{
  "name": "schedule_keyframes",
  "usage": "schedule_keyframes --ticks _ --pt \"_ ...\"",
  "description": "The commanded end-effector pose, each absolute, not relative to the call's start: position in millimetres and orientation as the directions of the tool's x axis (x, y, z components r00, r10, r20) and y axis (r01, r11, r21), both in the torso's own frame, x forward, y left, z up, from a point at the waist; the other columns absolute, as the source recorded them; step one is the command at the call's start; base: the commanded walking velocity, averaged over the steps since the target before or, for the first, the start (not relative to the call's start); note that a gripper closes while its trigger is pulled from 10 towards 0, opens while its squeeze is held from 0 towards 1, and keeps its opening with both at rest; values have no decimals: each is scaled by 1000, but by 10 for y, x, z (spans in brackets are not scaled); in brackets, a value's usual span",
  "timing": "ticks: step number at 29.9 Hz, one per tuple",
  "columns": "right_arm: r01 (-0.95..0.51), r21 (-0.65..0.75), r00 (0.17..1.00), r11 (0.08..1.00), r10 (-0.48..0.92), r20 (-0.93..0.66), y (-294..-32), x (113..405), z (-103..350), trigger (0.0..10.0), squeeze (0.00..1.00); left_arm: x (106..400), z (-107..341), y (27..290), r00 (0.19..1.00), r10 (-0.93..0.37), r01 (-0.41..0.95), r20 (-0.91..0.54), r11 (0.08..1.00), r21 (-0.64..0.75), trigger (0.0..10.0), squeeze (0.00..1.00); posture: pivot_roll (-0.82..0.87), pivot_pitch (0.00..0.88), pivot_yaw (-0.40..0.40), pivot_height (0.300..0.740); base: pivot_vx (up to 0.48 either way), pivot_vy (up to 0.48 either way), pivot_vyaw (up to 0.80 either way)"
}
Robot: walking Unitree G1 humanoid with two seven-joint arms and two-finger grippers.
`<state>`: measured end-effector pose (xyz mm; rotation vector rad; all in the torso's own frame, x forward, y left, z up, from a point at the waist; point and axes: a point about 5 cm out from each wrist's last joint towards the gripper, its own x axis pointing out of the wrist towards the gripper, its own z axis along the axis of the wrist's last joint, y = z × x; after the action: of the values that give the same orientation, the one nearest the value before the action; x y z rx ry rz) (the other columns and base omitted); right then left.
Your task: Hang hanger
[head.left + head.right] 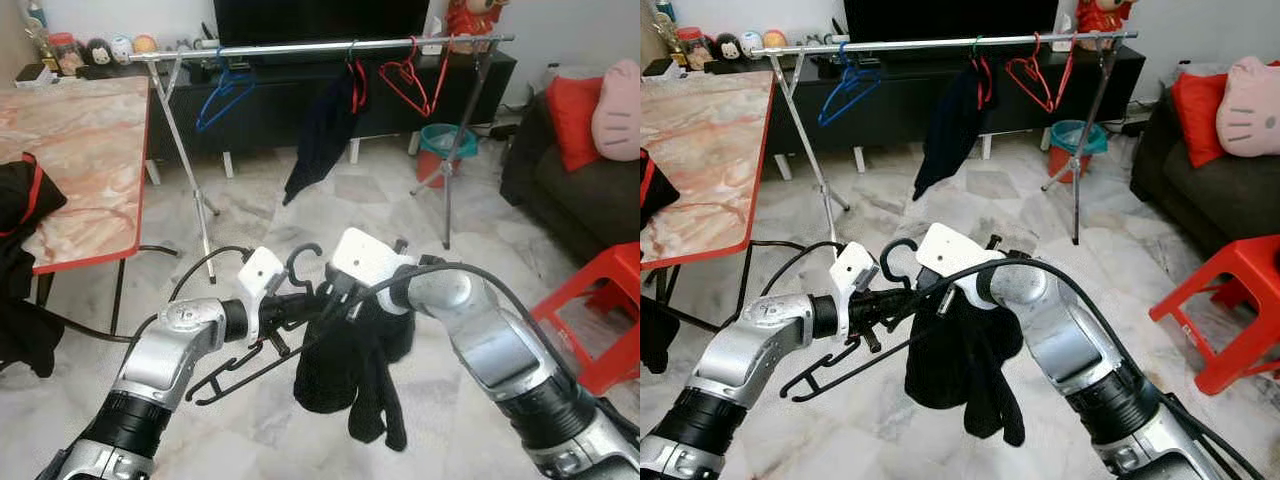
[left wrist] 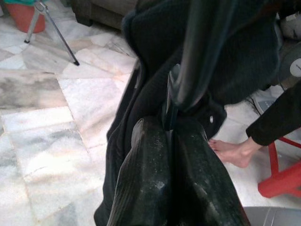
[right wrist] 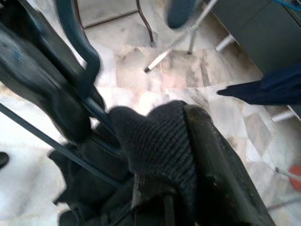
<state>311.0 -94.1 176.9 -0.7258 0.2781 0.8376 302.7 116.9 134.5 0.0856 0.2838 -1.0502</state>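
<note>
A black hanger [image 1: 232, 378] with a black knit garment [image 1: 340, 378] draped on it hangs low in front of me, over the floor. My left gripper [image 1: 298, 306] is shut on the hanger's neck [image 2: 170, 106], just below its hook [image 1: 301, 256]. My right gripper [image 1: 336, 294] is shut on the garment's [image 3: 157, 141] top edge beside it, one finger [image 3: 214, 165] pressed into the knit. The metal clothes rail [image 1: 300, 47] stands well ahead, across the room. On it hang a blue hanger [image 1: 222, 95], a dark garment [image 1: 318, 135] and red hangers [image 1: 405, 78].
A marble-topped table [image 1: 80, 150] with a red edge stands at the left, dark clothing [image 1: 20, 200] on it. A red stool [image 1: 600, 300] and a sofa [image 1: 580, 190] are at the right. A red bin with a teal liner [image 1: 440, 145] sits by the rail's leg. A person's bare foot [image 2: 233, 151] is close by.
</note>
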Motion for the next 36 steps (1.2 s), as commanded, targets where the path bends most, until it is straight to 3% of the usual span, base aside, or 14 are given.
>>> schedule_keyframes --ticks 1,5,11,17,25,36 --pt "-769 -489 631 412 616 -472 -879 3058 1823 10000 0 2995 1374 1135 441 -857 881 -266 470 -53 10000 0 -155 0 -39 740 0 0 0" --pt "-817 -477 552 324 679 -484 -907 2966 1820 10000 0 2935 1395 1098 392 -886 905 -245 420 -70 10000 0 -154 0 -38 740 0 0 0" --pt "-789 -516 604 334 578 -549 -1309 3055 1749 10000 0 2862 1392 1127 337 -905 928 -257 366 -72 10000 0 -155 0 -37 740 0 0 0" --pt "-832 -481 543 277 585 -602 -1452 2982 1689 10000 0 2832 1409 1141 312 -915 937 -255 341 -76 10000 0 -155 0 -35 740 0 0 0" --pt "-902 -400 398 166 680 -616 -1311 2836 1610 10000 0 2827 1421 1109 305 -920 939 -245 333 -83 10000 0 -153 0 -31 740 0 0 0" --pt "-923 -381 243 49 843 -480 -977 2632 1858 10000 0 2928 1416 1142 387 -889 910 -244 411 -58 10000 0 -153 0 -30 740 0 0 0"
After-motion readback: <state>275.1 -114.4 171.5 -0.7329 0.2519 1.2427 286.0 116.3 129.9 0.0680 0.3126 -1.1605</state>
